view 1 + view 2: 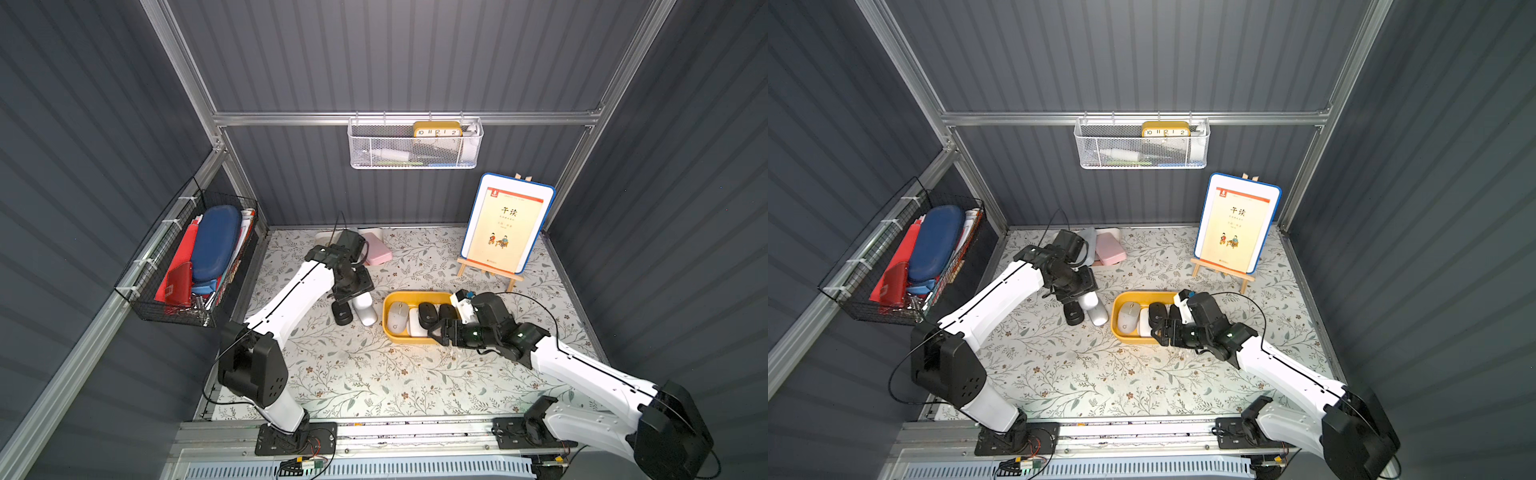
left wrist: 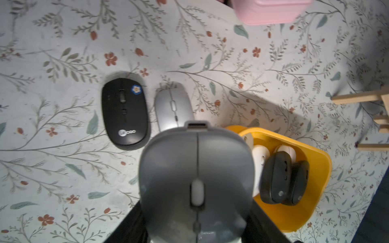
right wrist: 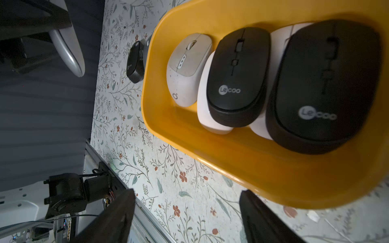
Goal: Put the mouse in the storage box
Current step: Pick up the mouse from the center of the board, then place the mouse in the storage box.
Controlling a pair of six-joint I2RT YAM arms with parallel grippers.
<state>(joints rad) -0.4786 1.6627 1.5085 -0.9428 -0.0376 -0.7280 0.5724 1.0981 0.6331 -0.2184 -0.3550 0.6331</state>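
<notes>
Both top views look steeply down from high over the front edge and take in the whole surface (image 1: 353, 374). The left wrist view faces straight down, close over a grey mouse (image 2: 195, 168). The right wrist view looks from low and close into the storage box (image 3: 231, 168). All four views share that box.

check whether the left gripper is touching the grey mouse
Touching. In the left wrist view the black fingers of the left gripper press both sides of the grey mouse.

Bright table (image 1: 365, 374), dim walls (image 1: 83, 104), soft shadows, blurred wrist close-ups
</notes>
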